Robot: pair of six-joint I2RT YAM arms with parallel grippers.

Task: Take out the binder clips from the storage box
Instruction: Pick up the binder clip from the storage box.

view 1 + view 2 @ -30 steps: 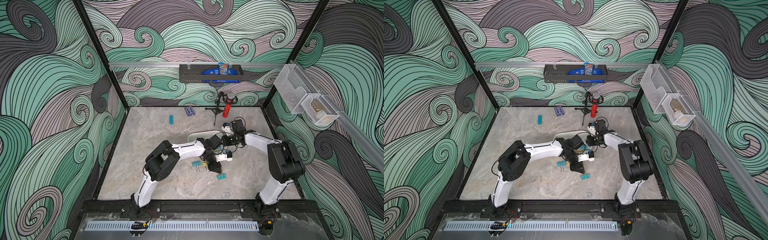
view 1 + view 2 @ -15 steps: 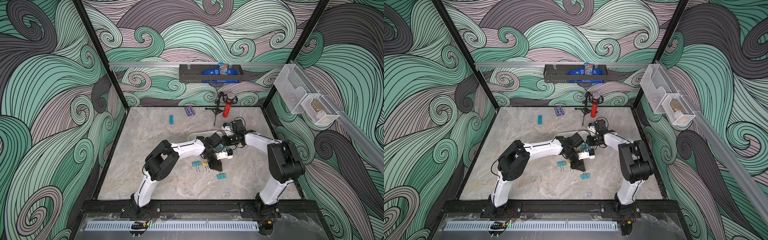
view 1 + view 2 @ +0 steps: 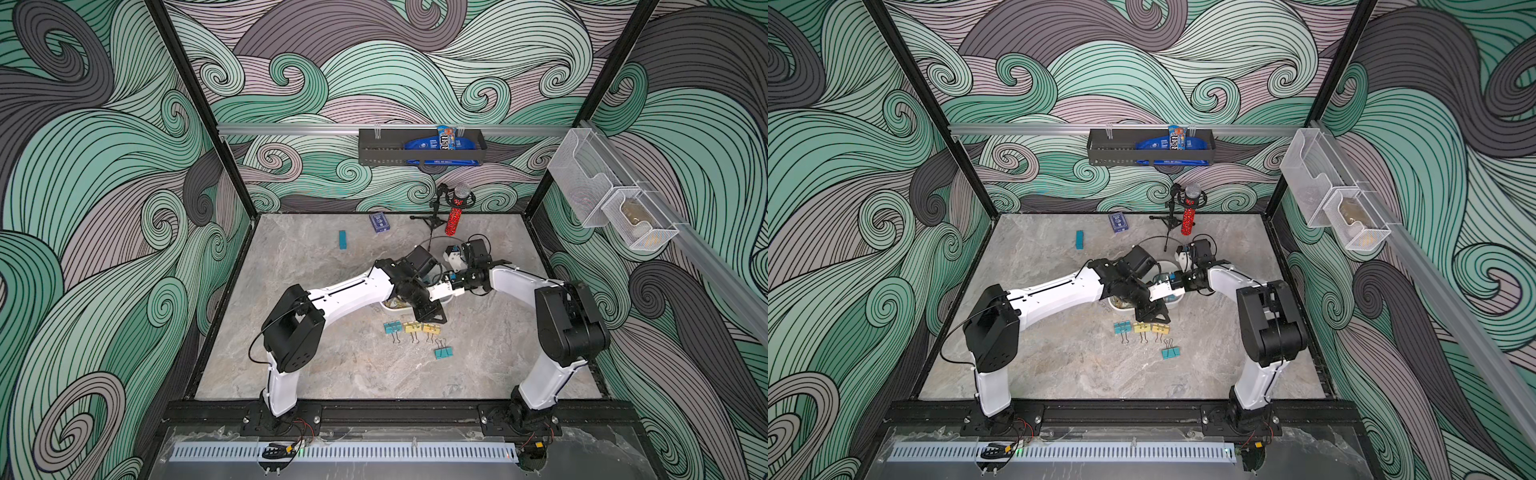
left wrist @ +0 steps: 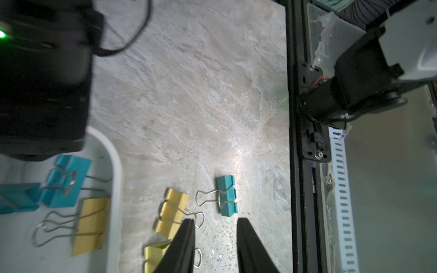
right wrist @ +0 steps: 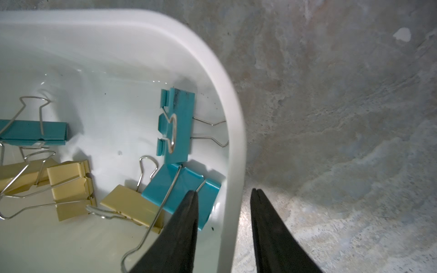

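— Binder clips (image 3: 412, 327) on the tabletop (image 3: 374, 374): how many from above?

— Four, in both top views, near the middle of the tabletop: teal, yellow, yellow in a row, and a second teal clip (image 3: 443, 353) just nearer the front edge. The arms (image 3: 353, 291) cover most of the storage box (image 3: 388, 308), which sits just behind that row, so its contents do not show from there.

— And the wrist views?

— The right wrist view looks straight into the box: six clips show on its floor, three teal clips (image 5: 176, 127) and three yellow clips (image 5: 132, 205). None of the four outside appears there. The left wrist view catches only one end of the box with three clips in it, plus three of the four outside.

— End effectors?

— The left end effector (image 4: 215, 221) stands over the tabletop just outside the box rim, moderately wide, nothing between its fingers (image 4: 248, 248); one finger overlaps a yellow clip in that view. The right end effector (image 5: 223, 192) is moderately wide and straddles the box wall, one finger inside above a teal clip, the other outside over the tabletop. Whether it presses the wall I cannot tell.
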